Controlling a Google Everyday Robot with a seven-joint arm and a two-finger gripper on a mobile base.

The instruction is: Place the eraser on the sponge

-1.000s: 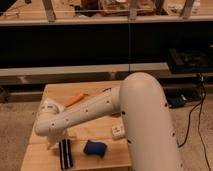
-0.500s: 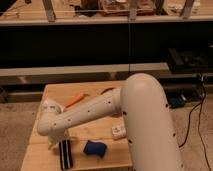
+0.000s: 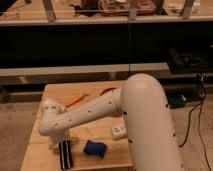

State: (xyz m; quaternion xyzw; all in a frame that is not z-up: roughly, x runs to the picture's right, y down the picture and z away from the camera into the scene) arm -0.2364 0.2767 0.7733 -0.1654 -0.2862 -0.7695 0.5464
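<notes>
The gripper (image 3: 58, 142) hangs low over the front left part of the wooden table (image 3: 60, 92), under the bent end of the arm (image 3: 90, 112). The eraser (image 3: 65, 156) lies directly at its 6 o'clock, and its upper end seems to touch the gripper. The gripper is wide open and not holding the eraser.

There is one eraser, a long narrow black block with white stripes along its length, lying flat. There is one sponge (image 3: 95, 148), at 3 o'clock from the eraser and near it but apart. It is dark blue, soft, with a wavy outline. One small white box (image 3: 118, 132) sits at 2 o'clock from the sponge. One thin orange stick (image 3: 75, 100) lies at 1 o'clock from the gripper, well apart. The arm is smooth, white and round.
</notes>
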